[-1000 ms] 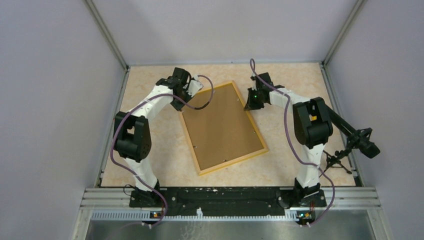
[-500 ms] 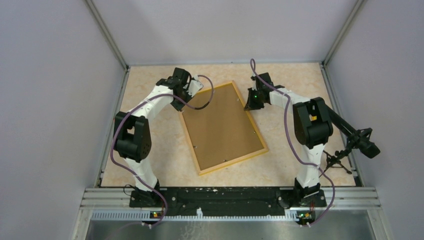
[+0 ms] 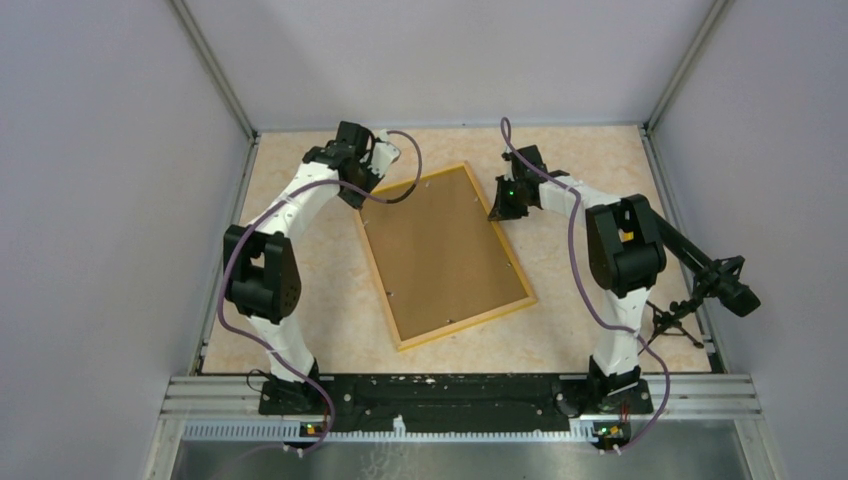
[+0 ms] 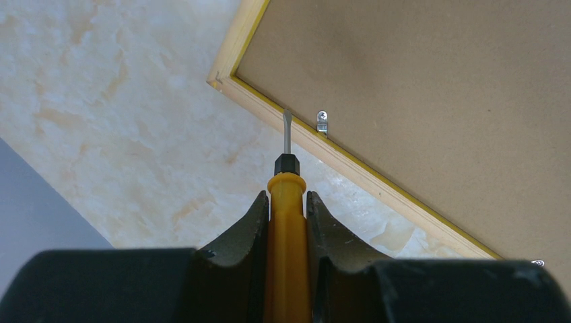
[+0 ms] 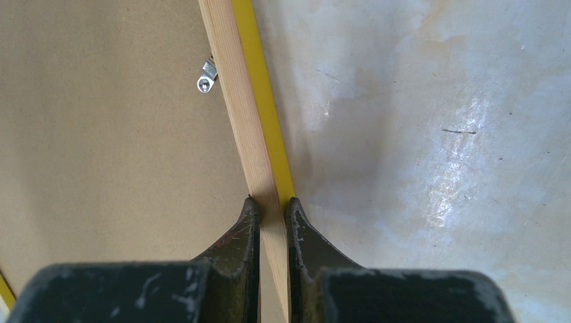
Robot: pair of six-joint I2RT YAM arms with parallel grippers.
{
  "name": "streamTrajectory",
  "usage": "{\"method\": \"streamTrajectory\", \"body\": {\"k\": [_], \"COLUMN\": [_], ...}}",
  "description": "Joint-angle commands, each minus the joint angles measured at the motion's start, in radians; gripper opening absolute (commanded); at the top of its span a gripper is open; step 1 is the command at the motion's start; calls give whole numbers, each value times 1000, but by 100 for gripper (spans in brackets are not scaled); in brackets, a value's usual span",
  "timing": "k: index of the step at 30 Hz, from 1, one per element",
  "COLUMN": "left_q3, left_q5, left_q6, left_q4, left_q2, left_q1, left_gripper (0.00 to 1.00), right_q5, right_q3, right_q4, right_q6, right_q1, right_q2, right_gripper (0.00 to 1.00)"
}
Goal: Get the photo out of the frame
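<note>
Yellow screwdriver point(image 4: 287, 185), clenched in the left hand point(image 4: 287, 202), just backed off upper-left; the frame point(image 3: 445, 250) still had its clip point(image 4: 322, 122) unturned, I reckon, right hand point(image 5: 273, 205) clamped on its rim.

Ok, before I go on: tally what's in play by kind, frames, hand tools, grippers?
frame: 1
screwdriver: 1
grippers: 2 (left gripper shut on the screwdriver, right gripper shut on the frame's rim)
Total: 4
</note>
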Motion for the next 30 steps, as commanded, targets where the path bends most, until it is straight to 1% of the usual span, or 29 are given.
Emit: {"method": "streamTrajectory", "body": {"k": [1,8,15,22,28,30], "left_q3": [49,22,-46,-108,-136,-147], "left_q5": [28,27,-8,1,43,76], "left_q6": [-10,-10,9,21,24,28], "left_q4": [-5,-17,-10,-5,-18,-20], "left_q2": [6,36,21,-2,-17,-20], "left_q1": [1,1,0,-1,-4,-7], "left_gripper": [0,0,0,0,0,0], "right_q5": [13,31,28,28,29,25], "right_q3": [-30,-27,-24,-20,-16,-16], "right_q4": [-95,-102,-99,-100,-102,-101], "right_q6": [52,49,48,48,47,48], "right_q1": [2,3,2,3,2,3], "right_q2": [26,23,30,35,38,41], "right_gripper": [0,0,0,0,0,0]}}
